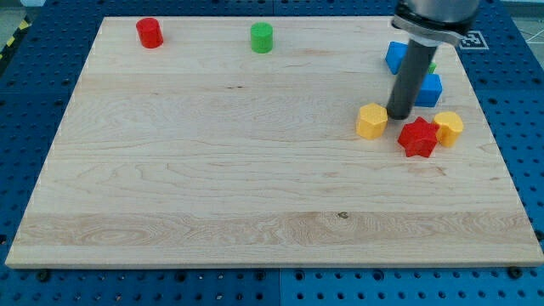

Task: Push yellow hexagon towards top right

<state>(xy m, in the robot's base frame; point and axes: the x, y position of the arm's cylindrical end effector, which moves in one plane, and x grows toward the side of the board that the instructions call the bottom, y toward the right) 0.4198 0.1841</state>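
Observation:
The yellow hexagon (pixel 371 121) lies on the wooden board at the view's right, a little above the middle height. My tip (pixel 398 115) is down on the board just to the right of it, close to its upper right edge. A red star (pixel 418 137) lies right of and below the tip. A second yellow block (pixel 448 127) touches the star's right side.
Two blue blocks (pixel 397 56) (pixel 428 89) stand behind the rod, with a bit of green showing between them. A red cylinder (pixel 150 32) is at the top left and a green cylinder (pixel 262 37) at the top middle. The board's right edge (pixel 501 153) is near.

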